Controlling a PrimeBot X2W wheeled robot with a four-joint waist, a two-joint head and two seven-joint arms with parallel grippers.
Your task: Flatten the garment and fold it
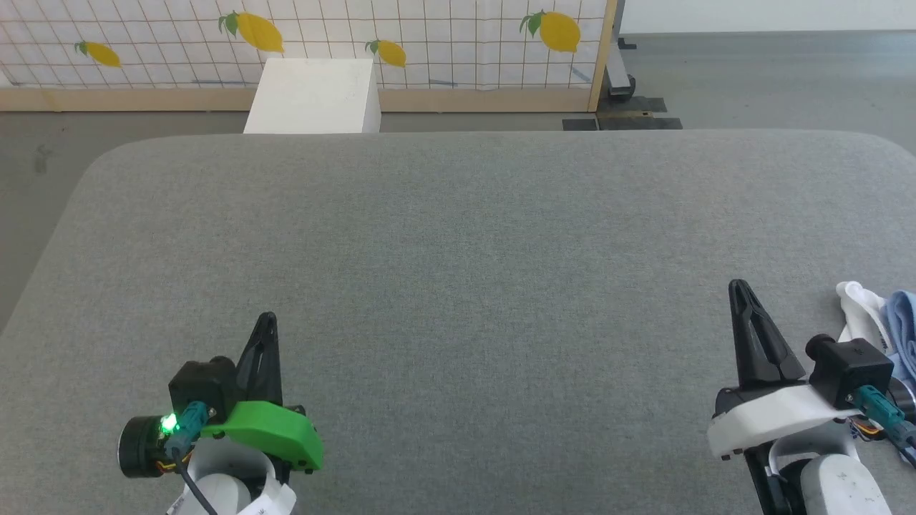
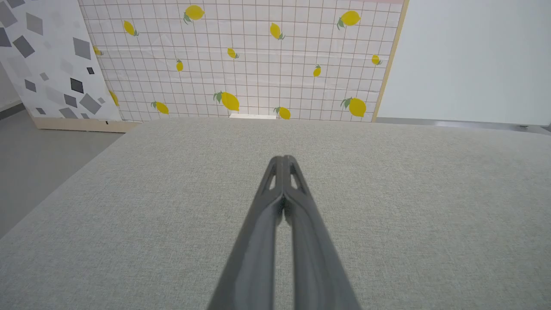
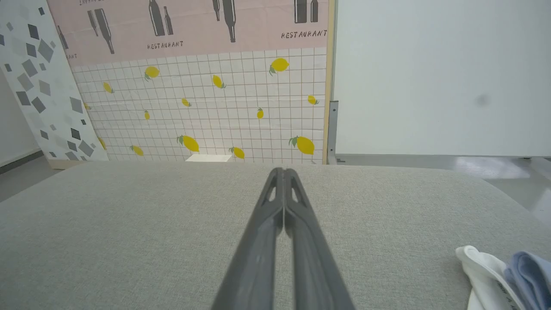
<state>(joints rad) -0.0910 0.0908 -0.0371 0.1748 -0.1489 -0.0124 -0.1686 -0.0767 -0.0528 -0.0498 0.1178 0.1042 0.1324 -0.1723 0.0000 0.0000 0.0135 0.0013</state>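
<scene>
The garment, light blue with a white collar, lies bunched at the right edge of the head view, partly cut off by the frame; the right wrist view has it at the lower right. My right gripper is shut and empty, just left of the garment, its tips pressed together over the grey surface. My left gripper is shut and empty at the lower left, far from the garment, with its tips touching.
A wide grey fabric-covered table with rounded corners spreads before me. Behind its far edge stands a white box against a lemon-patterned panel. Grey floor lies beyond on the right.
</scene>
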